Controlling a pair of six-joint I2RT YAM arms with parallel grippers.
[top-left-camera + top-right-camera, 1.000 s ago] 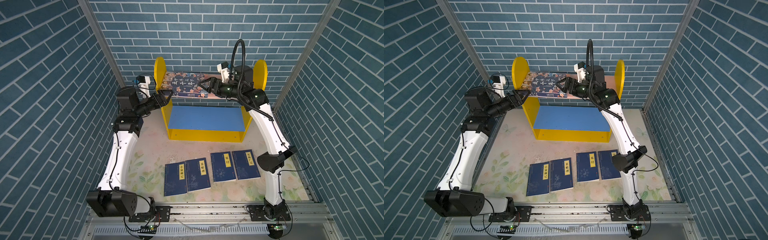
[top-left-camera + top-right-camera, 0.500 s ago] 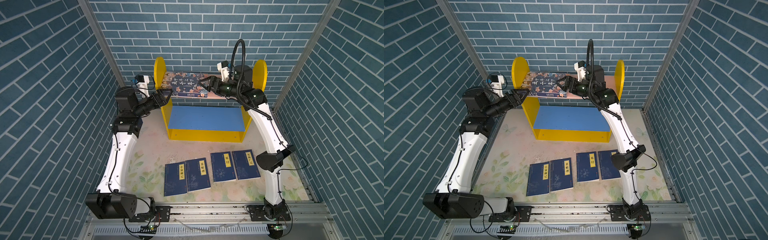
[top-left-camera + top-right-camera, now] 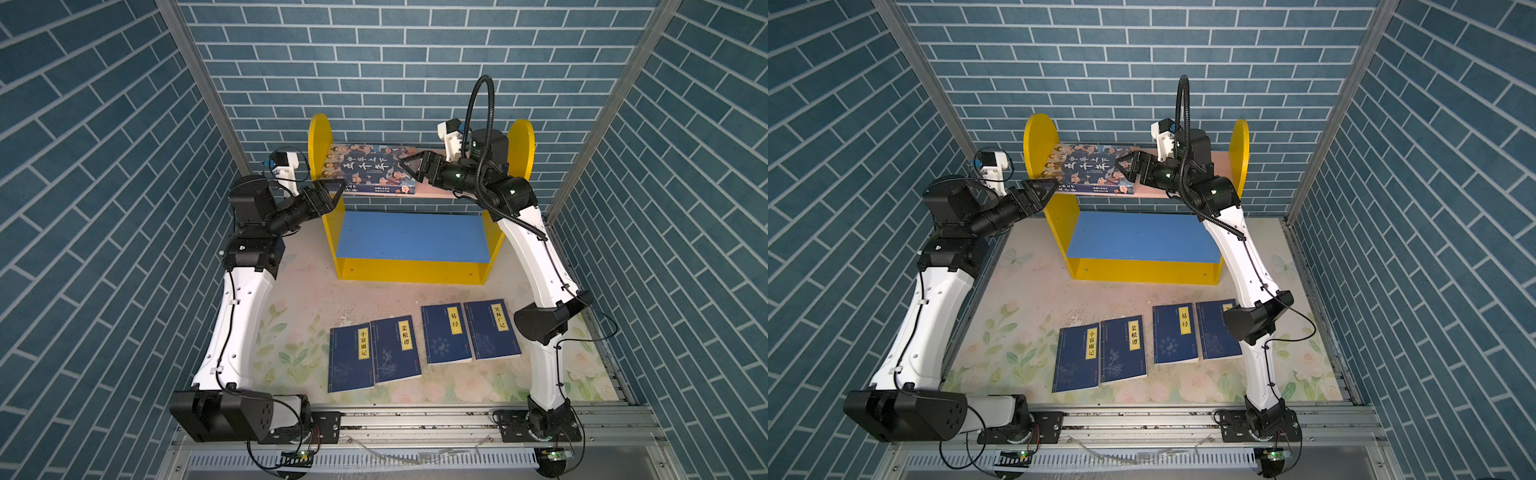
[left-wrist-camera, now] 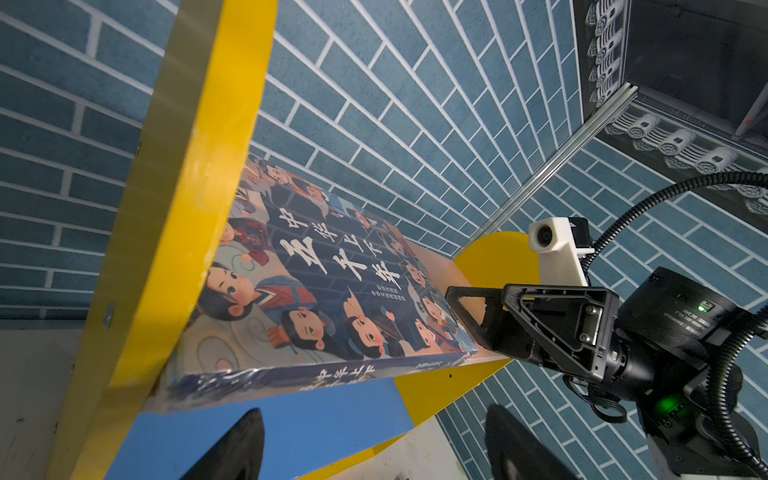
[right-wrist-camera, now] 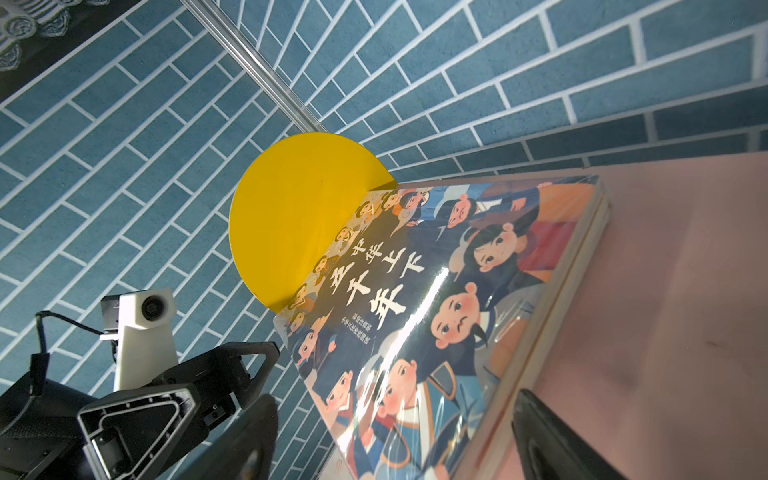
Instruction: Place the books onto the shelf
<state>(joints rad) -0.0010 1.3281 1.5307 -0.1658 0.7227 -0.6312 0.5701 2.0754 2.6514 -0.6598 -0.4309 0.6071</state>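
Nothing moved; big book (image 3: 370, 168) flat on shelf (image 3: 415, 237), long axis L-R.

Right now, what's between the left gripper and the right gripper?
The big cartoon-cover book, lying flat on the shelf's pink top board. Both top views show it.

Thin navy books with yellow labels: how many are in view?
4, all flat on the mat before the shelf: leftmost book, second book, third book, rightmost book. None looks hidden.
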